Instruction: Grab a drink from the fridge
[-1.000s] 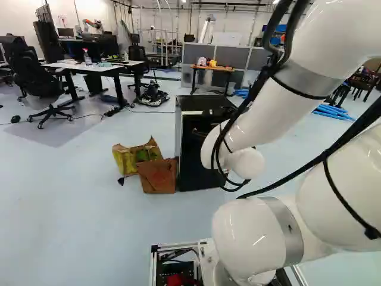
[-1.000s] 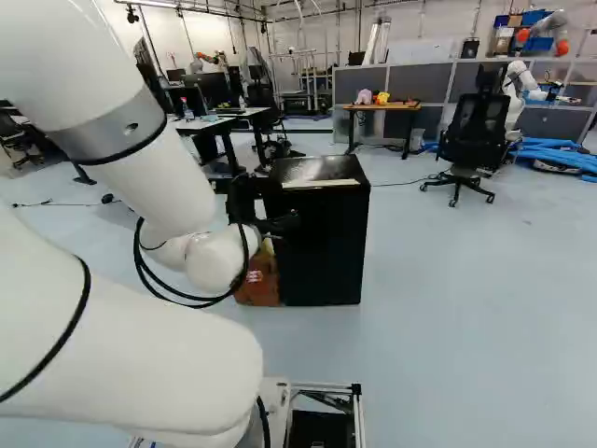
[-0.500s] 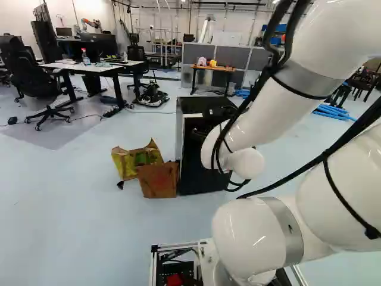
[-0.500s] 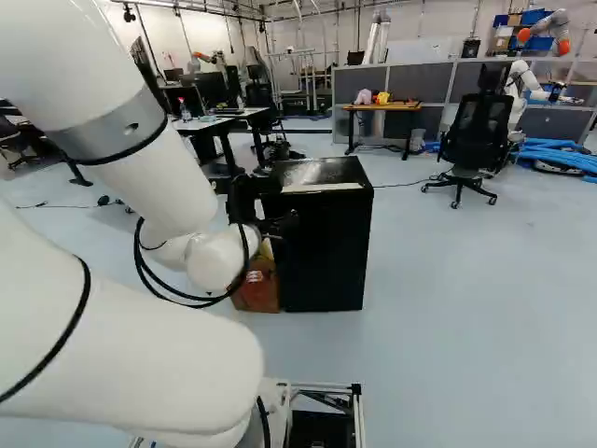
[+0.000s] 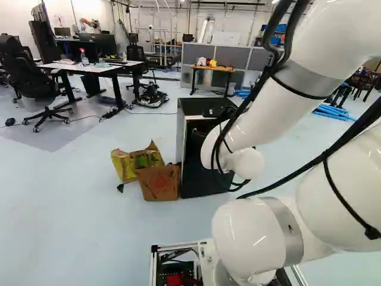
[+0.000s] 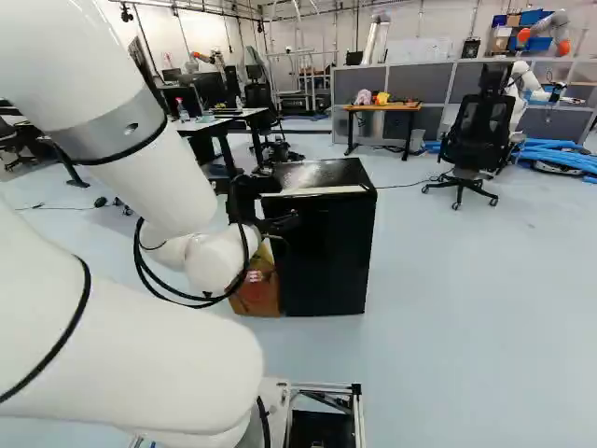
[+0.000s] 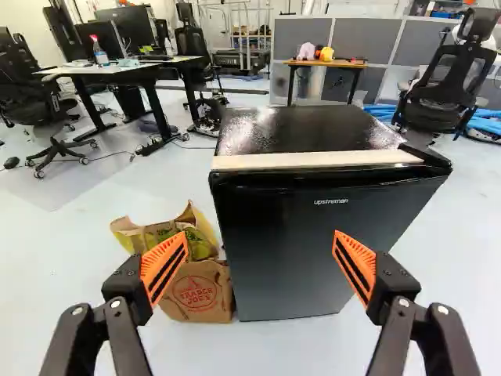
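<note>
Jaws spread wide, the black gripper (image 6: 280,222) holds nothing between its two orange pads (image 7: 355,262) before one small black fridge (image 7: 313,243), which stands upright on the floor (image 7: 141,348) ahead of it, door closed and turned toward the arm, its long axis running vertically. The wrist view shows the whole pale strip (image 7: 313,160) along the top front edge; the left base view adds the fridge's lighter side. Two bags, a brown one (image 5: 159,182) in front of a yellow-green one (image 5: 125,165), sit just left of the fridge in that view, while the arm hides most of the rear bag in the right base view. Farther off are a white-topped desk (image 7: 117,69) bearing one spray bottle (image 7: 99,53), one black office chair (image 6: 478,135) at the right of the right base view, and one wooden desk (image 6: 381,107) against grey partitions (image 6: 424,84)
</note>
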Controlling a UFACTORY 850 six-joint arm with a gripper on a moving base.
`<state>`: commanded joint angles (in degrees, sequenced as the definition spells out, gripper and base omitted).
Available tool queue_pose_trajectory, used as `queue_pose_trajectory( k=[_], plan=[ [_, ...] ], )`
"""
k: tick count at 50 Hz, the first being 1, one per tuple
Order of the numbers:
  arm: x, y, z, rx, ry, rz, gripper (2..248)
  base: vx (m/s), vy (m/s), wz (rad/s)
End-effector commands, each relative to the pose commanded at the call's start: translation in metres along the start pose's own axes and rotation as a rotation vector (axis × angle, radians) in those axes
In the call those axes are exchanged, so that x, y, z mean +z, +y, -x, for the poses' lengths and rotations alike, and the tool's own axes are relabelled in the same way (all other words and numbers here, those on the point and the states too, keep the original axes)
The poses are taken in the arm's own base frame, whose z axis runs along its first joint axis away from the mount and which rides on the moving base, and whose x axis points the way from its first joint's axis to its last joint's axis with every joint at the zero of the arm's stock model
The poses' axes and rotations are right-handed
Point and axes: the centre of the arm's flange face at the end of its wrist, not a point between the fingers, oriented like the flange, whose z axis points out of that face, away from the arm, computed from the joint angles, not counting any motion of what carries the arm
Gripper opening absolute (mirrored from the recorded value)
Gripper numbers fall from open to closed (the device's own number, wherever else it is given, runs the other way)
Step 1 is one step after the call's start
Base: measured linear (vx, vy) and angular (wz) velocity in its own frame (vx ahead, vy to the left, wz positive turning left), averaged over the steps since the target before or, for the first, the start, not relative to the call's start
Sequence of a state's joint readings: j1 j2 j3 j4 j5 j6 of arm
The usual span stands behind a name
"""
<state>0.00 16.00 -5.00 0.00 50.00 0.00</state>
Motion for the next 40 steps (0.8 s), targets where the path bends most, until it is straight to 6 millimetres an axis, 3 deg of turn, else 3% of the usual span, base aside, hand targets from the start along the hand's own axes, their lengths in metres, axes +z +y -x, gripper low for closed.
queue_pose_trajectory(
  k=[40],
  plan=[
    [0.0000,0.0000,0.0000,0.000,0.000,0.000,247,0.013,0.011,-0.002]
  ],
)
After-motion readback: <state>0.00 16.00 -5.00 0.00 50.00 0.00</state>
